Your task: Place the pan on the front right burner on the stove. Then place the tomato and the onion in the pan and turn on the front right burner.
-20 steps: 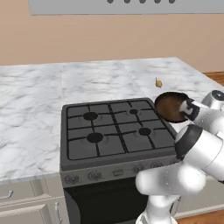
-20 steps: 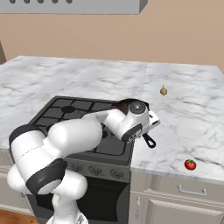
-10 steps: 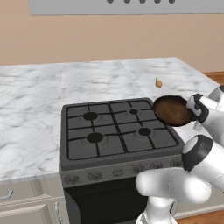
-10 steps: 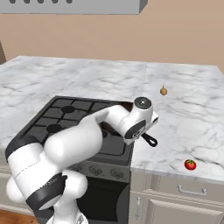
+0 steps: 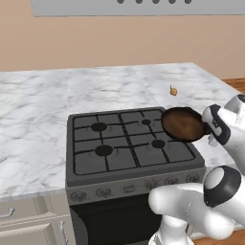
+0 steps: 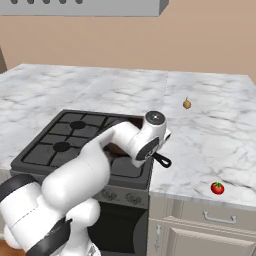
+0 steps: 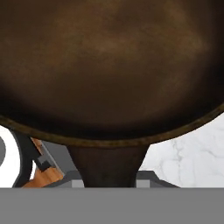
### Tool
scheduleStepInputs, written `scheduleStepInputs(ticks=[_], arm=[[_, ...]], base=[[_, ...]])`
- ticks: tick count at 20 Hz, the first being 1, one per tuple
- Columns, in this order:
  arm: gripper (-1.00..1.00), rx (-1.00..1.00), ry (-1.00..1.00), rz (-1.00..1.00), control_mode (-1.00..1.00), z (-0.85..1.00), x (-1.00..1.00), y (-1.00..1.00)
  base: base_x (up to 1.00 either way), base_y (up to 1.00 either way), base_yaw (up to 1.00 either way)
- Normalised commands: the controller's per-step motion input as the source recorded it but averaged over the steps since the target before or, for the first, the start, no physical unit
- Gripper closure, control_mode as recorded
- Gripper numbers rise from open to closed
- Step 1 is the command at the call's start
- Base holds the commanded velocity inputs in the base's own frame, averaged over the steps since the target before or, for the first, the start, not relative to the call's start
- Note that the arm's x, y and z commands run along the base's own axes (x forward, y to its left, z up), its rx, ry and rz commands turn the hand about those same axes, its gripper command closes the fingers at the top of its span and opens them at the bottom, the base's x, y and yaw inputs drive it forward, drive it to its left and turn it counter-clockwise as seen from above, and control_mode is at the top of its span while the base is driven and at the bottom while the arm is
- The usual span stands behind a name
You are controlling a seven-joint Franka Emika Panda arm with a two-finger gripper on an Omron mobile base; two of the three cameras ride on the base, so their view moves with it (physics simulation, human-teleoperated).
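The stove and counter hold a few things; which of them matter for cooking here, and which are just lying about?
Part of the job:
- pan, held by its handle in the hand, above the stove's right edge
- stove
- front right burner
- onion, on the counter
- tomato, near the counter's front edge

Just there:
- marble counter
- drawer handle

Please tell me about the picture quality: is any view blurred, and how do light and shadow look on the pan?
Hand view: the pan is very close, soft and blurred, brown in the centre, darkening to near black at the rim. Left base view: sharper, even flat light, the pan has a lighter centre, and no strong shadow shows on the stove. Right base view: the tomato and onion are small but crisp.
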Motion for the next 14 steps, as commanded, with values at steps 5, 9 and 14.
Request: scheduleStepInputs(ticks=[5,9,14], arm=[[1.00,0.00,0.03,0.00,-1.00,0.00,-0.04,0.45],[1.00,-0.01,0.07,0.01,-1.00,0.00,-0.09,0.43],[1.00,-0.01,0.06,0.02,-1.00,0.00,-0.03,0.37]], base=[[0.00,0.00,0.00],[0.00,0.00,0.00],[0.00,0.00,0.00]])
